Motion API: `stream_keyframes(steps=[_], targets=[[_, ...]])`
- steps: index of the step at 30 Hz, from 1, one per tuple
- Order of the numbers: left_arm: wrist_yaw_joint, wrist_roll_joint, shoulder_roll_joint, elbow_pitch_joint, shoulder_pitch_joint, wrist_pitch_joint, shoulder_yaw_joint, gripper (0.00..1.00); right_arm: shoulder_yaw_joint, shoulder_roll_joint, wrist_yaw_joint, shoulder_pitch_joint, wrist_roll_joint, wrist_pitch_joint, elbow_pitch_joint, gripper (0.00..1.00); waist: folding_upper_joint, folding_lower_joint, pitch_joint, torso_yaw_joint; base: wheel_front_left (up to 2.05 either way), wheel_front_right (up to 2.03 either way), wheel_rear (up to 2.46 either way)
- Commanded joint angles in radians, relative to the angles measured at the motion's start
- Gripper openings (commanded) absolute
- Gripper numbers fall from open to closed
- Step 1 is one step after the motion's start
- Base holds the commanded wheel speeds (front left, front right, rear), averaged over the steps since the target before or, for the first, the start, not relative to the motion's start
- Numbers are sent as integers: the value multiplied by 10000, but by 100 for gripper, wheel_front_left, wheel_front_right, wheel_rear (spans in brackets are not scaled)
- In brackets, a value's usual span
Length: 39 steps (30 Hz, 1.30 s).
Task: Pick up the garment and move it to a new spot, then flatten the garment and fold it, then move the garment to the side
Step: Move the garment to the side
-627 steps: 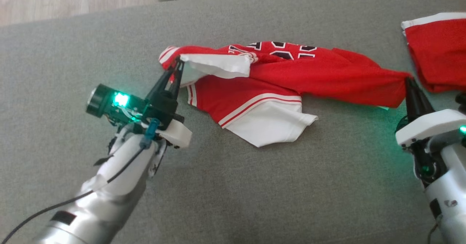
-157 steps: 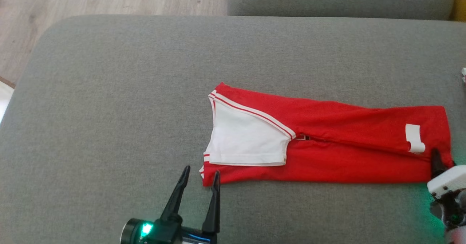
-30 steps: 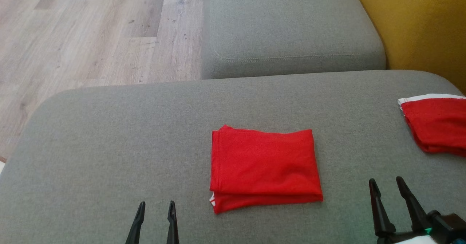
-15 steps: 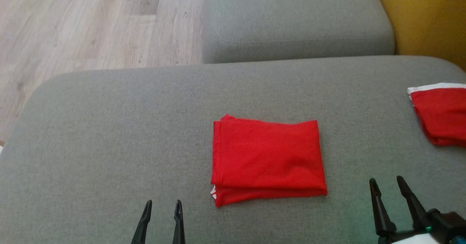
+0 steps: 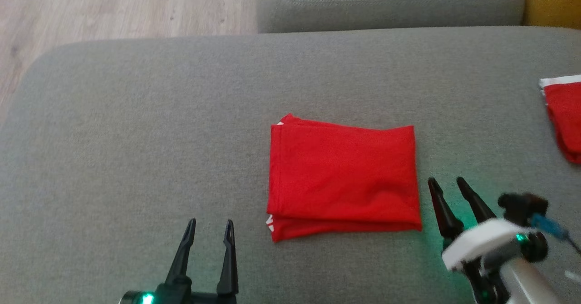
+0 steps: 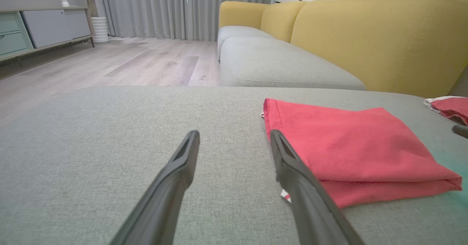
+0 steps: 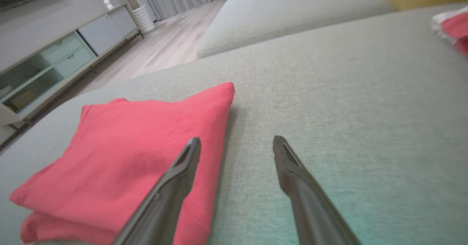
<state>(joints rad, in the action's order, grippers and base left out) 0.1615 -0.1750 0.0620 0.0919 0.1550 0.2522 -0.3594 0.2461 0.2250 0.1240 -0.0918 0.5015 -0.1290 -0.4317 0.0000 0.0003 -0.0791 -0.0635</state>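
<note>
- The red garment (image 5: 342, 177) lies folded into a flat, roughly rectangular stack on the grey sofa cushion (image 5: 136, 127).
- Its layers show along the near edge, with a white trim peeking out at the near left corner.

The head camera looks steeply down on the grey cushion (image 5: 136, 113), with the left gripper (image 5: 210, 221) and right gripper (image 5: 445, 179) rising from its lower edge. Each wrist camera rides low, close over that cushion, sighting along its own fingers; the left one faces the yellow sofa back (image 6: 365, 36). All three share the folded red garment (image 5: 342, 177), which lies right of the left fingers and left of the right fingers.
</note>
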Motion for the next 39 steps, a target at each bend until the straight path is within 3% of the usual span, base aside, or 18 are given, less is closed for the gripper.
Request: stream_keyframes(steps=[1,10,11,12,13,14,18,28,29,39], targets=[[62,84,-118,-272,-393,95,199,100,277,136,67,-525,481,258,78,100,0,-3,-121,-77,0,0,0],[125,102,-118,-216,-811,95,-93,100,1248,156,67,-1849,4196,2446,-1054,98,0,-3,-439,-419,0,0,0],[134,99,-118,-216,-850,95,-119,100,1303,177,67,-1917,4507,2586,-1099,79,0,-3,-474,-461,0,0,0],[147,96,-118,-222,-888,95,-140,100,1347,210,67,-1979,4789,2652,-1084,50,0,-3,-518,-490,0,0,0],[166,91,-118,-233,-920,95,-154,100,1376,251,67,-2025,5055,2690,-1059,3,0,-3,-562,-507,0,0,0],[190,82,-118,-245,-942,95,-158,100,1443,312,67,-2058,5284,2736,-997,0,0,-3,-598,-507,0,0,0],[285,46,-118,-311,-979,95,-145,100,1657,861,67,-2164,5782,2633,-663,0,0,-3,-782,-351,0,0,0],[562,478,-118,-1042,-1627,95,0,100,1796,3868,67,-3588,4924,2223,67,0,0,-3,-1948,1209,0,0,0],[562,478,-118,-1042,-1627,95,0,100,1796,3868,67,-3588,4924,2223,67,0,0,-3,-1948,1209,0,0,0],[129,781,-118,-1421,-2432,95,313,100,893,6114,67,-5466,4065,2104,-75,0,0,-3,-3124,2340,0,0,0]])
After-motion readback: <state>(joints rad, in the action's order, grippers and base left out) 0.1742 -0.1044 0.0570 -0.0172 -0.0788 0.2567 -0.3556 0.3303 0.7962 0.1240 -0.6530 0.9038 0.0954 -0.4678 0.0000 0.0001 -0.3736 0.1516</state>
